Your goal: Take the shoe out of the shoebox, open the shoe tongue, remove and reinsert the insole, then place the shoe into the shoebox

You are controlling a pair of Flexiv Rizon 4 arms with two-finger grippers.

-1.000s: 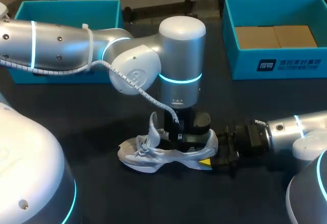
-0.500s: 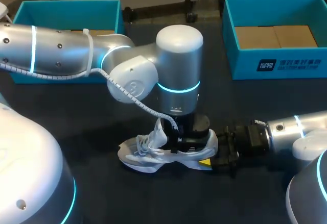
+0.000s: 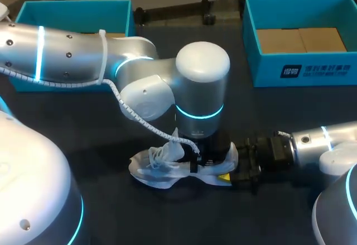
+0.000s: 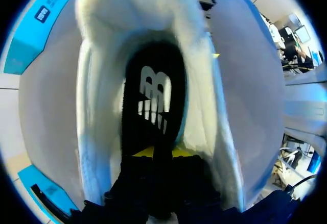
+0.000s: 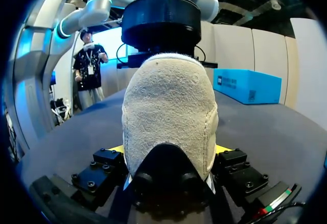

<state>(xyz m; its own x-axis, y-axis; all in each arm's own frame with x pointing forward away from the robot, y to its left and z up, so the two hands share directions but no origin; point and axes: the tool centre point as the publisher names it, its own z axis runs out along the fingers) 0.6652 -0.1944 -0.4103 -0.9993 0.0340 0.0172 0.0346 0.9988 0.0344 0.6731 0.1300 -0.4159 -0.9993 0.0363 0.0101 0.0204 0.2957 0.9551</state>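
Note:
A white and grey shoe (image 3: 159,169) stands upright on the dark table, toe toward the left. My left gripper (image 3: 209,157) reaches down into its opening. In the left wrist view the black insole (image 4: 153,96) with a white logo runs between the yellow fingertips (image 4: 180,152) of my left gripper (image 4: 158,153), which is shut on it. My right gripper (image 3: 234,173) comes in from the right at the heel. In the right wrist view the heel (image 5: 168,106) fills the gap, and my right gripper (image 5: 168,150) is shut on it from both sides.
A teal box (image 3: 304,69) with brown cardboard inside stands at the back right. A second teal box (image 3: 72,10) stands at the back left, partly behind my left arm (image 3: 83,58). Bare dark table lies in front of the shoe.
My left arm has dropped lower and slightly right, pushing deeper into the shoe. The tongue and laces sit lower. My right arm and the heel have stayed put.

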